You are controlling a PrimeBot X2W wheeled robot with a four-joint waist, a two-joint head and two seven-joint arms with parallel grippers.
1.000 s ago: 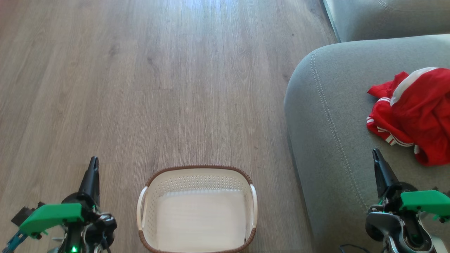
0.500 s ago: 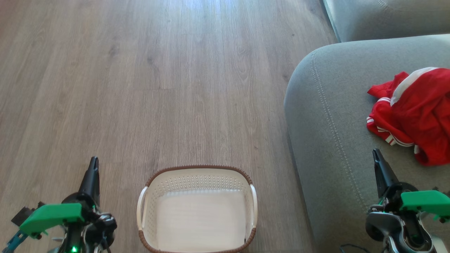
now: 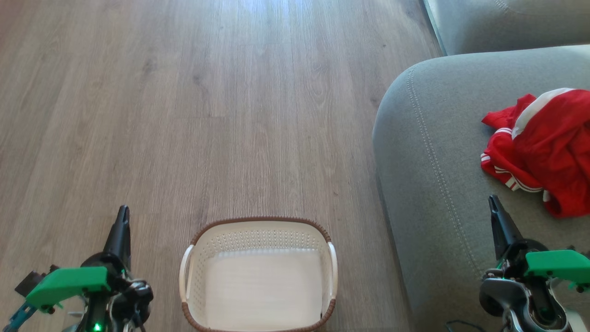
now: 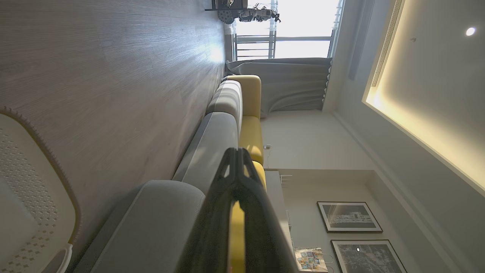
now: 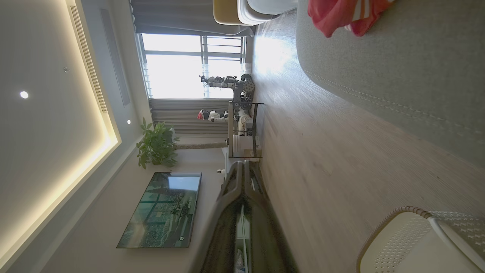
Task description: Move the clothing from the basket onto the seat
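You had the wooden floor [image 3: 184, 115] across most of the head view. On the robot's right stood the grey seat [image 3: 433, 175], its rounded corner and stitched seam turned toward the floor. The red clothing [image 3: 548, 147] lay crumpled on top of the seat at the right edge of that view, with white stripes and trim showing, and nothing gripped it. The white basket [image 3: 260, 222] sat on the floor straight ahead of the robot, between the two arms. A strip of floor separated it from the seat, and its pale bottom was bare. Your left gripper [image 3: 122, 212] hung over the floor to the left of the basket, apart from it, its two dark fingers pressed together tip to tip and holding nothing. Your right gripper [image 3: 494, 203] hung over the seat, near the lower edge of the clothing but clear of it. Its jaws were likewise closed flat on each other with nothing between them.
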